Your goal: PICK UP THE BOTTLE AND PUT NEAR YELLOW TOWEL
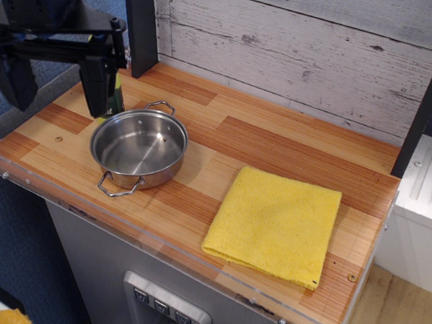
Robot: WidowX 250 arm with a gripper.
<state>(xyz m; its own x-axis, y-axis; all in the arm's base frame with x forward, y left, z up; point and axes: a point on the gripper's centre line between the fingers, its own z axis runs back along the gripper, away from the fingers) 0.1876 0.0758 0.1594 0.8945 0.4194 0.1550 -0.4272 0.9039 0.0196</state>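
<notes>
The bottle (119, 96) stands on the wooden counter at the back left, just behind the steel pot (138, 151). Only a thin strip of its yellow-green body and dark green label shows; the rest is hidden behind my gripper's right finger (99, 87). My gripper (57, 106) hangs over the counter's left end with its two black fingers spread wide, open and holding nothing. The bottle shows at the outer right edge of the right finger, not clearly between the fingers. The yellow towel (277, 224) lies flat at the front right of the counter, well away from the bottle.
The pot is empty, with two wire handles. A clear plastic lip (22, 182) runs along the counter's front and left edges. A dark post (140, 23) stands at the back left before the white plank wall (298, 49). A second dark post (428, 95) stands at the right.
</notes>
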